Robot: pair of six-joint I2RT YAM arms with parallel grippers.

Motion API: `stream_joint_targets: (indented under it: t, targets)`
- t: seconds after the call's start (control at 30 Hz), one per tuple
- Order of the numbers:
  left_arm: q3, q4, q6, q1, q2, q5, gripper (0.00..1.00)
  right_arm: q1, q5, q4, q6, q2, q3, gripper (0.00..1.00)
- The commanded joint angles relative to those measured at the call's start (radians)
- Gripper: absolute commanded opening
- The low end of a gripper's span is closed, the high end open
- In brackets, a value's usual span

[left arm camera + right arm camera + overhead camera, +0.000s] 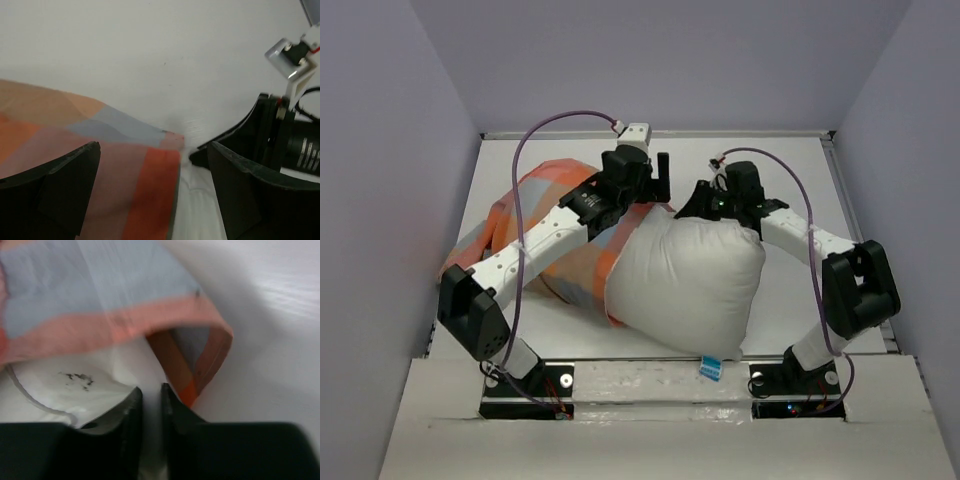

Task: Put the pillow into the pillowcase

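The white pillow [690, 285] lies in the middle of the table, its blue-and-white tag [710, 368] at the near edge. The checked pillowcase [545, 225] lies to its left, its open edge lapping the pillow's left side. My left gripper [657, 183] is open over the far corner of the case. In the left wrist view my left gripper [153, 147] has jaws wide apart, straddling the case's edge [145, 190] and the pillow [200, 210]. My right gripper [705, 205] is opening at the pillow's far corner. In the right wrist view my right gripper [151, 390] is letting go of the white pillow [75, 385] beside the case's mouth [200, 355].
The white table [780, 160] is walled by grey panels at the back and sides. A raised white ledge [640, 385] runs along the near edge by the arm bases. The right arm's wrist [285, 135] stands close to my left gripper's right finger.
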Motion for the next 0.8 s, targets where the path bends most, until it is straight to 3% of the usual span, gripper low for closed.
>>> stream_joint_targets:
  t: [0.0,0.07,0.17,0.3,0.4,0.63,0.77]
  targets:
    - [0.066,0.048,0.106,-0.093,-0.162,-0.112,0.99,-0.09,0.075,0.119,0.004,-0.093,0.07,0.54]
    - [0.031,0.032,0.138,-0.179,-0.214,-0.218,0.99,-0.091,0.154,0.057,-0.063,-0.131,0.104,0.76]
    - [-0.068,0.023,0.132,-0.264,-0.26,-0.247,0.99,-0.091,0.218,-0.017,-0.132,-0.195,0.139,0.83]
    - [-0.154,-0.015,0.135,-0.327,-0.269,-0.332,0.99,-0.091,0.267,-0.021,-0.155,-0.329,0.067,0.84]
    - [-0.183,-0.058,0.149,-0.339,-0.263,-0.36,0.98,-0.091,0.25,-0.017,-0.162,-0.448,-0.017,0.79]
    - [-0.22,-0.069,0.265,-0.364,-0.227,-0.32,0.98,-0.035,0.224,0.015,-0.145,-0.66,-0.225,0.7]
    - [-0.197,-0.092,0.314,-0.382,-0.2,-0.323,0.98,-0.016,0.212,0.002,-0.14,-0.716,-0.276,0.69]
